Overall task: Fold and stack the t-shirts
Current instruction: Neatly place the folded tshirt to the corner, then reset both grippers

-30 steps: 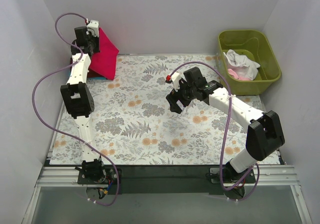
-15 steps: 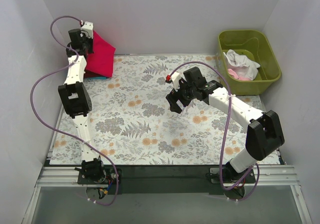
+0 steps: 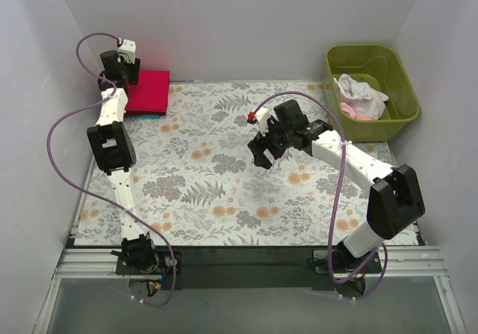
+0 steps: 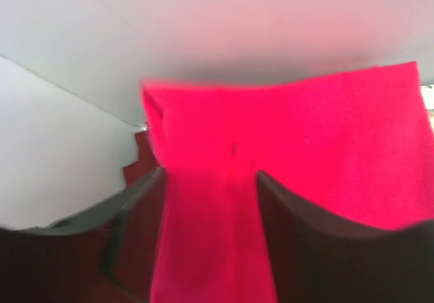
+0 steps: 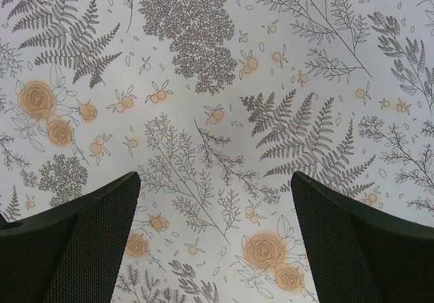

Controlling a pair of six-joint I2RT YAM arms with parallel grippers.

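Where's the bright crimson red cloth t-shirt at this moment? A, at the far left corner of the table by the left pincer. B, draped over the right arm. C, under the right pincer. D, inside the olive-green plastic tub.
A: the top view shows the bright crimson red t-shirt lying flat in the far left corner beside the left pincer.

Crimson t-shirt [image 3: 147, 91], floral grey-orange table cloth [image 3: 224, 192], olive tub [image 3: 364, 48].

One red t-shirt [image 3: 147, 91], one white t-shirt [image 3: 357, 89], one pink t-shirt [image 3: 351, 110], one tub [image 3: 364, 48]
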